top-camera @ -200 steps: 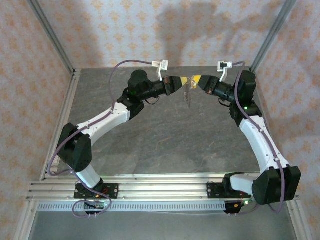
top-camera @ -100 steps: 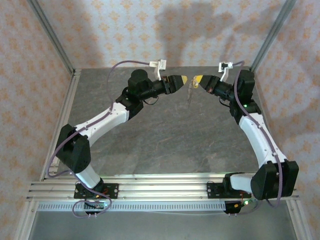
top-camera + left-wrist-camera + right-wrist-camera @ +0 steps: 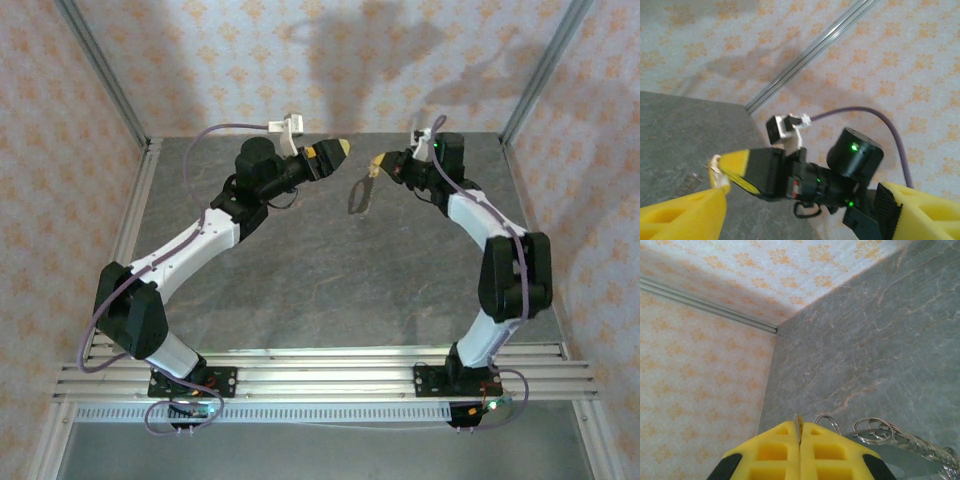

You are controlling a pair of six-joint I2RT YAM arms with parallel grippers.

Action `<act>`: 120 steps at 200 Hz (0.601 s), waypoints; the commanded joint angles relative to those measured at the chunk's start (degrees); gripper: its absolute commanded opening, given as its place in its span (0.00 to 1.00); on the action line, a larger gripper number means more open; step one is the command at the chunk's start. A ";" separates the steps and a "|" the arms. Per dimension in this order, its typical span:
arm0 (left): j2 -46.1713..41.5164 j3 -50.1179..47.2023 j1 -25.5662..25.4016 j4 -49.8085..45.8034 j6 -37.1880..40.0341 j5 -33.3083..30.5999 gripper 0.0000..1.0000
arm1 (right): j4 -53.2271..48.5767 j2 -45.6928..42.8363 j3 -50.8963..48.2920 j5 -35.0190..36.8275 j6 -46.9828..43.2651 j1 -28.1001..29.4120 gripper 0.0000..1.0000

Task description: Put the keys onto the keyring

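Keyring [image 3: 359,193] hung in the upper middle of the overhead frame, dangling from the tip of the right gripper [image 3: 381,163], clear above the grey desk [image 3: 300,270]. That gripper was clenched on it. In its wrist view the yellow fingers [image 3: 775,450] met flat with a sliver of metal nipped between them, and wire coils trailed toward the lower right of the frame. The left gripper [image 3: 336,150], just to the left and apart from the ring, stood spread wide with nothing between its fingers. Whether a key sat on the loop was too small to tell. The ring looked light, thin and stiff, probably slick, and free to swing on so narrow a pinch. A hold on the plain wire, away from the toothed side, would likely steady it, and any key would be best taken by its head.
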 commanded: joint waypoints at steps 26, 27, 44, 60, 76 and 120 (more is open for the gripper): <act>-1.26 -0.34 1.38 -1.27 1.29 -0.93 0.79 | 8.43 6.61 7.19 -0.17 3.58 3.31 0.00; -1.26 -0.35 1.40 -1.29 1.29 -0.93 0.79 | 8.54 6.64 7.05 -0.16 3.61 3.31 0.00; -1.10 -0.26 1.42 -1.40 1.39 -0.93 0.79 | 11.20 6.96 3.23 0.45 4.37 3.38 0.00; -0.75 -0.26 1.47 -1.38 1.30 -0.73 0.79 | 13.99 6.36 -1.81 1.04 5.16 3.33 0.00; -0.34 -0.34 1.45 -1.10 0.87 -0.58 0.79 | 17.86 5.35 -7.80 1.77 6.63 3.37 0.00; 0.15 -1.17 1.37 0.92 -1.27 -0.14 0.79 | 25.57 2.01 -22.90 3.04 9.35 3.98 0.00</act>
